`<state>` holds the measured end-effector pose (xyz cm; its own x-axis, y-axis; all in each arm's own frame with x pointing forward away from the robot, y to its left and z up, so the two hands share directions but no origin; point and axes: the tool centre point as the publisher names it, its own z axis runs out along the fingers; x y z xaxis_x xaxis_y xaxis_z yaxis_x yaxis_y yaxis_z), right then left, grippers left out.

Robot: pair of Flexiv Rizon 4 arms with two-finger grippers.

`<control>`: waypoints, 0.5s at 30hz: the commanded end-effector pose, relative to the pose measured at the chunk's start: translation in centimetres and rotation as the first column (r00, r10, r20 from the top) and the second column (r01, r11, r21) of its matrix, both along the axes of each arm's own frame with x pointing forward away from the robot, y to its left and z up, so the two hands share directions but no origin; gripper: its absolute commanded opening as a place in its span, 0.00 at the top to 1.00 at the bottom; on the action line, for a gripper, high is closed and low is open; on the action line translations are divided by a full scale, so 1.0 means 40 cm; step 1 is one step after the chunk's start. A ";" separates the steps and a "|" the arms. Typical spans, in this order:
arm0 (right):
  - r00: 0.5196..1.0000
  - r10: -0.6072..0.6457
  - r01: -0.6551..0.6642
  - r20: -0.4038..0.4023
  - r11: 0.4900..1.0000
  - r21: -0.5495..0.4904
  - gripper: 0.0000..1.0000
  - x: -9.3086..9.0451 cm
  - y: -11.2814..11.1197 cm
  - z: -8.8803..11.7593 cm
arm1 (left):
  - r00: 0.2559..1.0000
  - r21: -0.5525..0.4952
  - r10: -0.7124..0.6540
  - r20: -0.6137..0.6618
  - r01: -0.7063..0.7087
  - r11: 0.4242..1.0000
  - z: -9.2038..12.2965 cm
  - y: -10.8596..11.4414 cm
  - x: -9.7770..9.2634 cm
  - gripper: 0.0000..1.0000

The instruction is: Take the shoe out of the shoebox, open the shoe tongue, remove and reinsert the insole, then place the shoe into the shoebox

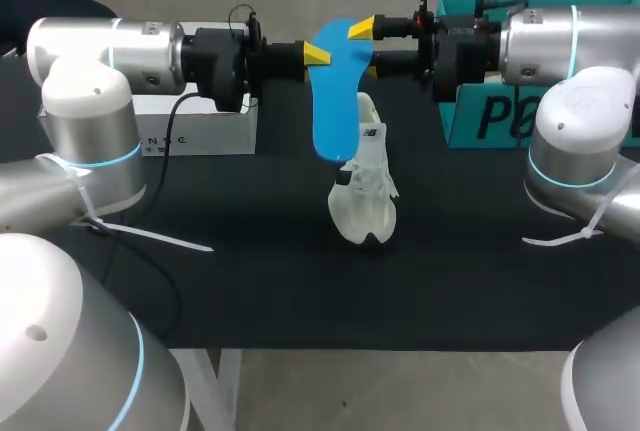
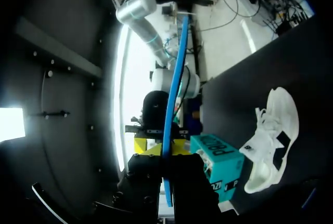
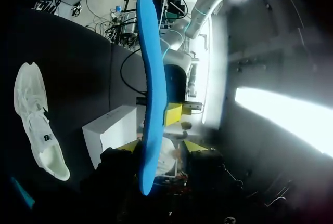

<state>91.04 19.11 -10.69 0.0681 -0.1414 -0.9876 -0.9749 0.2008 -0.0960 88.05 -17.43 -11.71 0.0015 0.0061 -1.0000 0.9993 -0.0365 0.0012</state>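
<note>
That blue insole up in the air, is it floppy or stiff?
Probably springy rather than limp: gripped at one end, the insole shows only a gentle curve. It looks thin edge-on, so likely light, and it may bend if pushed.

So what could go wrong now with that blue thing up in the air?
The long blue foam insole hangs in the air, pinched near one end by the left hand. It might slip or bend if the right hand, open around it, takes over. Nothing holds the white mesh shoe lying on the black table, so pushing the insole back in could shove it away.
</note>
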 end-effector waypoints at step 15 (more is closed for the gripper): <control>1.000 -0.005 0.004 -0.025 1.000 -0.011 1.00 -0.005 0.012 -0.023 | 1.000 0.000 -0.001 0.001 0.001 1.000 -0.001 -0.003 0.002 1.00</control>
<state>90.67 19.25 -11.60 0.0434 -0.1501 -0.9877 -0.9766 0.2023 -0.0737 88.05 -17.43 -11.71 0.0015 0.0061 -1.0000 0.9993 -0.0365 0.0013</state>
